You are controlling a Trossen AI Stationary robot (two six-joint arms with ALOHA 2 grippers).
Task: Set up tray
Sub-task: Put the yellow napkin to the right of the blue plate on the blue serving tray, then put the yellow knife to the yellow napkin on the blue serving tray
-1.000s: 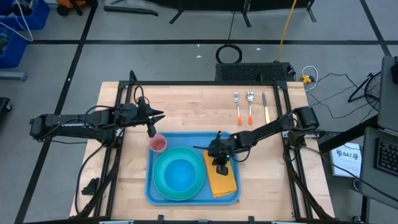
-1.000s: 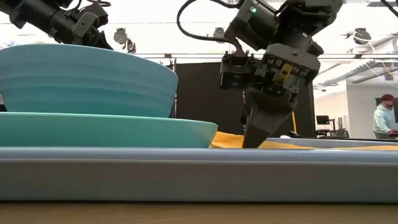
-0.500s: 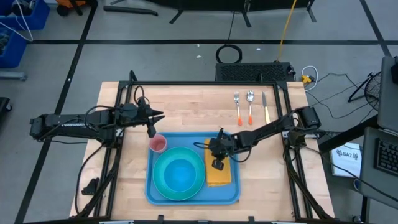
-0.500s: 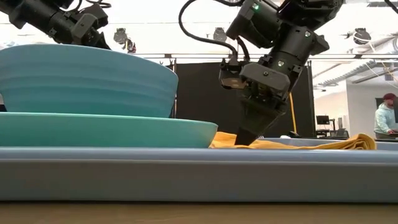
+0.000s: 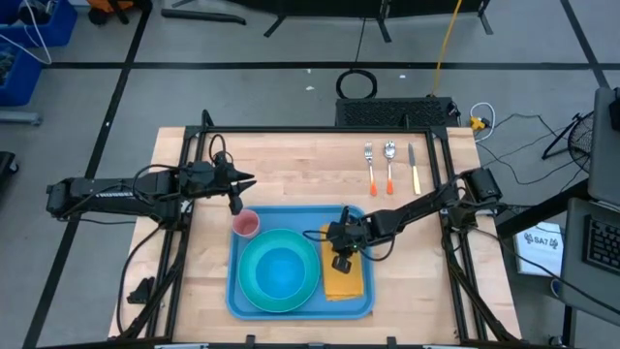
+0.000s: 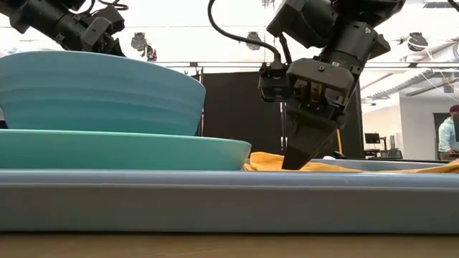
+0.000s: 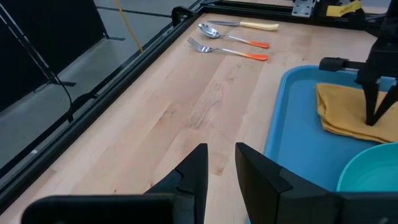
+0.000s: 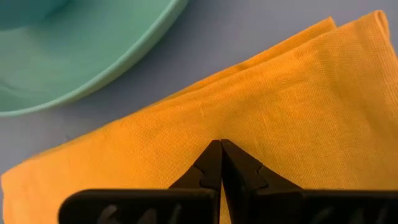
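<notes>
The blue tray (image 5: 232,291) lies on the wooden table and carries a turquoise plate (image 5: 254,295) with a bowl (image 5: 279,269), a pink cup (image 5: 246,225) and a yellow-orange folded napkin (image 5: 349,285) lying flat on its right part. My right gripper (image 5: 341,264) stands shut over the napkin (image 8: 298,112), fingers pointing down. My left gripper (image 5: 236,205) hovers by the tray's far left corner, just beyond the cup, and in the left wrist view its fingers (image 7: 221,155) show a narrow gap with nothing between them. My right gripper (image 8: 221,144) presses its shut fingertips (image 8: 211,158) down on the napkin's top layer (image 8: 217,127), about the middle of the cloth. It comes from above, pointing down (image 6: 294,163). The napkin lies flat on the tray floor under the tips.
A fork (image 5: 369,167), a spoon (image 5: 389,165) and a knife (image 5: 414,167) lie side by side on the table beyond the tray's far right corner. Bare wood (image 5: 291,170) stretches between the tray and the far edge. A person shows far off in the low view (image 6: 450,136).
My right gripper, staying shut on the napkin, moved toward the far edge and then back toward the near edge. The napkin turned from tilted to square with the tray's sides. Its right part lay flat half a second ago and still lies flat now.
</notes>
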